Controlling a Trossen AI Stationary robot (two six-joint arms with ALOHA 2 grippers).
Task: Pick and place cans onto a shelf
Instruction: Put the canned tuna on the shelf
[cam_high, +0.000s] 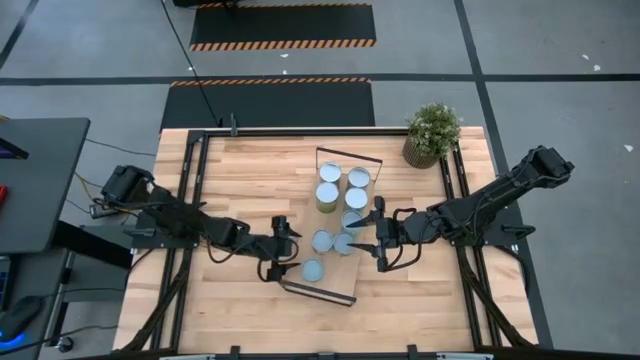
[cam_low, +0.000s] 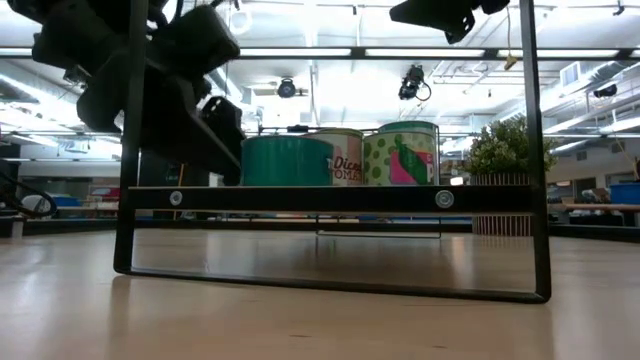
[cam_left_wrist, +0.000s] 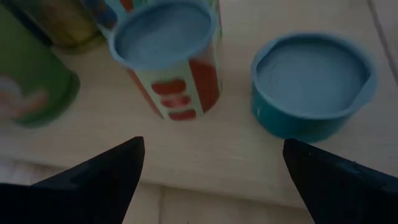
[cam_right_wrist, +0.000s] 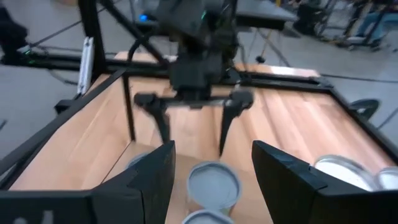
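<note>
The shelf (cam_high: 335, 285), a light-wood board with black wire end frames, lies along the table's middle. Several cans with pale-blue tops stand upright on it, among them one near its near end (cam_high: 312, 270) and two side by side (cam_high: 322, 240) (cam_high: 344, 243). My left gripper (cam_high: 290, 248) is open at the shelf's left edge, facing a tomato-label can (cam_left_wrist: 168, 56) and a teal can (cam_left_wrist: 311, 81). My right gripper (cam_high: 378, 236) is open at the shelf's right edge; a can (cam_right_wrist: 213, 183) shows ahead between its fingers, untouched.
A potted green plant (cam_high: 432, 133) stands at the far right of the table. The shelf's near wire frame (cam_low: 330, 285) rises close to the low camera, with cans (cam_low: 290, 160) behind it. My two grippers face each other across the shelf; bare tabletop lies on either side.
</note>
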